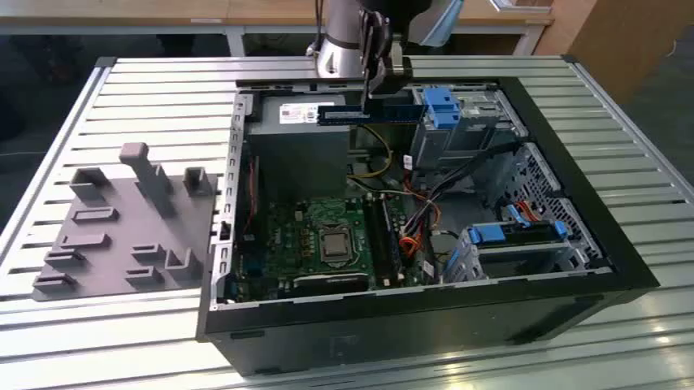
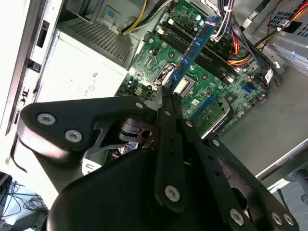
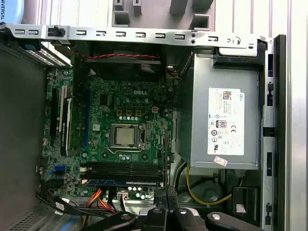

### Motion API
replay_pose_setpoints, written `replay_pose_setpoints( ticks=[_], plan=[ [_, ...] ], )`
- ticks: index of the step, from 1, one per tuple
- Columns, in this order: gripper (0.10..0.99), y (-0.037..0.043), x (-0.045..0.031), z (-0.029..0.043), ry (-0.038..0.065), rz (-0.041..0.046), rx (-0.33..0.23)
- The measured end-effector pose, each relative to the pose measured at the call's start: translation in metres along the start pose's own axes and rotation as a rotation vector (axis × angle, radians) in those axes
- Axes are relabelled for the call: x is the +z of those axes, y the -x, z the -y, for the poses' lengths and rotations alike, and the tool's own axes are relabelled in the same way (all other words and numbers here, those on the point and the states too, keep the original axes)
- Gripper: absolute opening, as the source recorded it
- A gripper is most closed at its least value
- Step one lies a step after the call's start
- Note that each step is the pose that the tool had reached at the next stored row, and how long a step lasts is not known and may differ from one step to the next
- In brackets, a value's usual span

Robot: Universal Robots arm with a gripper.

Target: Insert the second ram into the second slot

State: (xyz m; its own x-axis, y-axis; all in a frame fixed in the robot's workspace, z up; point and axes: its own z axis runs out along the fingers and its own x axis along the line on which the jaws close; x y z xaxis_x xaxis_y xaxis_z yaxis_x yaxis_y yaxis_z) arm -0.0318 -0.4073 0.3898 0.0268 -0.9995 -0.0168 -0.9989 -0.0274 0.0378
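Gripper [image 1: 379,91] closed narrow on ram stick [image 1: 344,114], upper centre of exterior view. Stick level over grey power supply [image 1: 298,158], well apart from memory slots [image 1: 386,240] at lower centre. Risks, judged: tilt in grip → stick lands on slot wall, jams. Cables [image 1: 434,195] beside slots may snag.

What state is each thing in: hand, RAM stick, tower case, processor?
Black computer tower case: on its side, panel off.
Thin blue RAM circuit-board strip: held in the air above the case, unseated.
Robot hand: shut on the strip.
Square silver processor: exposed, no cooler.
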Motion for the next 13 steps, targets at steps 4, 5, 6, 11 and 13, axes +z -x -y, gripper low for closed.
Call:
replay_pose_setpoints(
  ticks=[4,5,6,11,13],
  plan=[
    [0.114,0.0000,0.0000,0.0000,0.000,-0.0001,0.000],
    [0.114,-0.0001,0.0000,0.0000,0.000,-0.0001,0.000],
    [0.114,-0.0003,0.0000,-0.0001,0.000,-0.0001,0.000],
    [0.114,-0.0020,0.0000,-0.0001,0.000,0.0000,0.000],
    [0.114,-0.0026,0.0000,-0.0001,0.000,0.0001,0.000]
  ],
)
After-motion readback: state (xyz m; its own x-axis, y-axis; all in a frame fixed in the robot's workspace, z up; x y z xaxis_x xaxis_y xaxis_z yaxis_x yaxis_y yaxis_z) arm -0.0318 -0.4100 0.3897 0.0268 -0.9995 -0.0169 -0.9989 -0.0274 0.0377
